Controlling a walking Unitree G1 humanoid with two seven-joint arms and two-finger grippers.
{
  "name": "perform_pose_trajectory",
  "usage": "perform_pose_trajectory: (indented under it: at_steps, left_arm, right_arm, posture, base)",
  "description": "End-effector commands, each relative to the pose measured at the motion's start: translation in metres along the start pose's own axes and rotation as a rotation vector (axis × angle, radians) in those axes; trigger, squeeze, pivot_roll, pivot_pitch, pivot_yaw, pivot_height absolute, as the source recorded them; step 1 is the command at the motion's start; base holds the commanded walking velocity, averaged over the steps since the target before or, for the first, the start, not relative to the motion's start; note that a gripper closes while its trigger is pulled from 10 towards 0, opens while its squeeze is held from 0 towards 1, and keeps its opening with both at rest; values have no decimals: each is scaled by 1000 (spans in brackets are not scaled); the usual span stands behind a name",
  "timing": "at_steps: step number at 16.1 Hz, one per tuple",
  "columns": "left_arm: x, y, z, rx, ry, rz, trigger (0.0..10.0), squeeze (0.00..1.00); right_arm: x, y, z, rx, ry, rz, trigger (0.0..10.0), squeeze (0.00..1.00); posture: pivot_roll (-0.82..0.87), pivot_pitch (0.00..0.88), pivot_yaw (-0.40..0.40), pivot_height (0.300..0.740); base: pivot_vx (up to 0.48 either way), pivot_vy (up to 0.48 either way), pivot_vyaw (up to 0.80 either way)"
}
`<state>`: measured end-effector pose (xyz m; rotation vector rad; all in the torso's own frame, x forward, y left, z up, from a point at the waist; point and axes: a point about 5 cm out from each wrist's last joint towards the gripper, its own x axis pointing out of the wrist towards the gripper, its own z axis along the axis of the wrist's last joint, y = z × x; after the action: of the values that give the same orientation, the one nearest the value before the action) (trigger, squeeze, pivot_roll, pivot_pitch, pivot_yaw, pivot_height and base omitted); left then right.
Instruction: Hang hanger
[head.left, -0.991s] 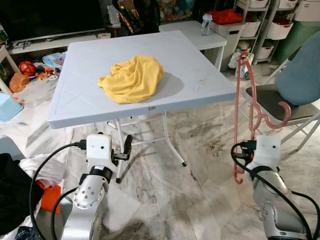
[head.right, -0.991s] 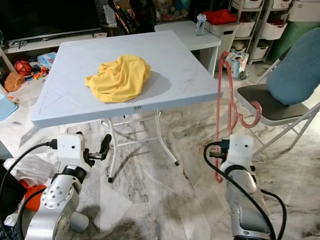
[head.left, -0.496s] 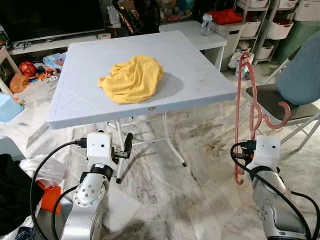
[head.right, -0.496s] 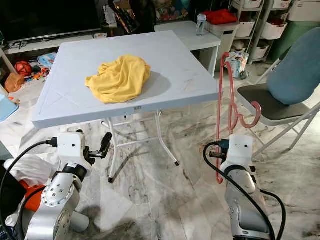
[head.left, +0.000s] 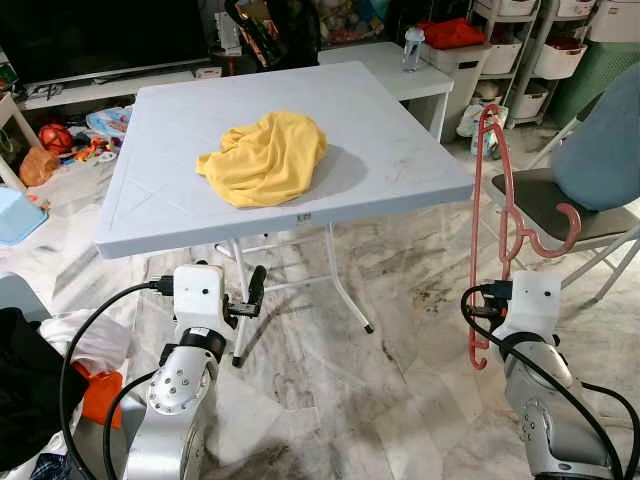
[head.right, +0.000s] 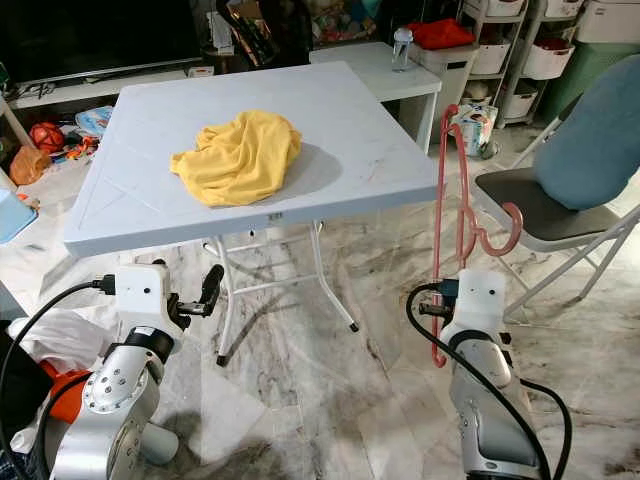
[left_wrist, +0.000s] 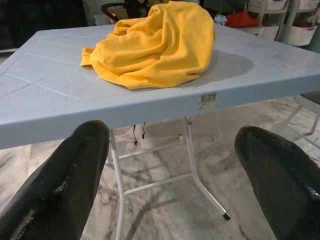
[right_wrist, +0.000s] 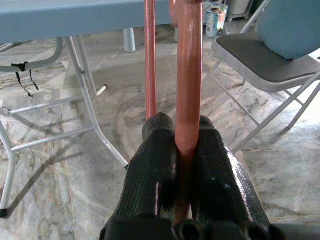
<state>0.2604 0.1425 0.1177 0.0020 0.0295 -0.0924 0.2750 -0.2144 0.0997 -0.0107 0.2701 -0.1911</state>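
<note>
- Right gripper (right_wrist: 182, 150): jaws clamped on upright pink hanger (head.left: 492, 190), beside worktop (head.left: 180, 215).
- Left gripper (left_wrist: 175, 175): jaws apart, facing yellow cloth (head.left: 265, 155) on worktop.

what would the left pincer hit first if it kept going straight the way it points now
Probably the near edge of the table: the open left pincer faces it nearly level with the rim, the yellow cloth lying further back on top. Depth is unclear; slightly lower, it would pass beneath toward the table legs.
</note>
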Motion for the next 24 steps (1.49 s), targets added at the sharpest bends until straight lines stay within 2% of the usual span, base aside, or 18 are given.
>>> perform_pose_trajectory:
  at_steps: [1,17,18,19,20,24]
  left_arm:
    - [1,0,-1,1,12,3,10000,0]
    - [1,0,-1,1,12,3,10000,0]
    - [1,1,-1,2,11,4,10000,0]
    - [1,-5,-1,-16,17,-31,10000,0]
    - [0,-12,-3,-42,31,-81,10000,0]
    - [-2,-13,-3,-59,38,-92,10000,0]
  right_arm:
    - [-1,3,11,4,-38,3,10000,0]
    - [-1,3,11,4,-38,3,10000,0]
    - [-1,3,11,-2,-32,-2,10000,0]
    - [-1,8,9,-19,-20,5,10000,0]
    - [1,13,8,-27,-10,15,10000,0]
    - [-1,9,9,-1,-11,-9,10000,0]
  posture:
    - [-84,0,41,740]
    - [-84,0,41,740]
    - [0,0,0,740]
    - [-84,0,34,740]
    - [-85,0,33,740]
    - [-85,0,35,740]
  base:
    - [0,0,0]
    - [0,0,0]
    - [0,0,0]
    - [0,0,0]
    - [0,0,0]
    - [0,0,0]
